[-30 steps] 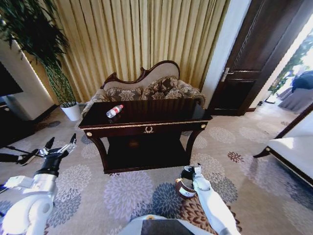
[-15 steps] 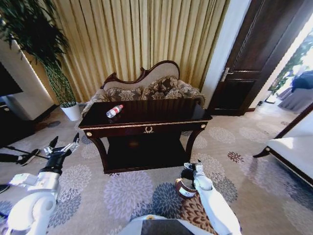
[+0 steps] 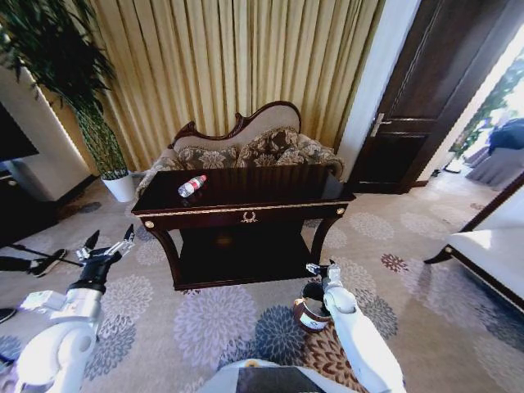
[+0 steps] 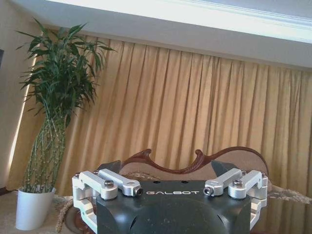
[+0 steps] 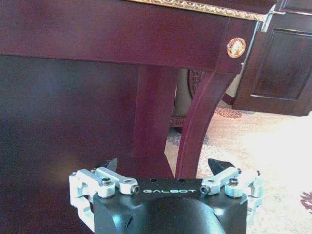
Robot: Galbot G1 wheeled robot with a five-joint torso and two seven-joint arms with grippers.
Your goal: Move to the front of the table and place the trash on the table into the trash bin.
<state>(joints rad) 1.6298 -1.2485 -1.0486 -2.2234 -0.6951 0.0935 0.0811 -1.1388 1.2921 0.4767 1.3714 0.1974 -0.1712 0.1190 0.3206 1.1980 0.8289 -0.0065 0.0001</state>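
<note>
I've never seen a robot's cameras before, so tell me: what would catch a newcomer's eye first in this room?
Probably the dark glossy table with gold trim in the middle of the room, a clear plastic bottle lying on its left end, before a carved sofa and golden curtains. Nearer, the left claw hangs open left of the table, and the right claw open above a small brown trash bin on the carpet.

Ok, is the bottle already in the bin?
No, the bottle lies on the table, while the bin stands on the carpet in front of it.

Bottle (image 3: 191, 186) flat on table (image 3: 270, 190); bin (image 3: 309, 315) beside.
</note>
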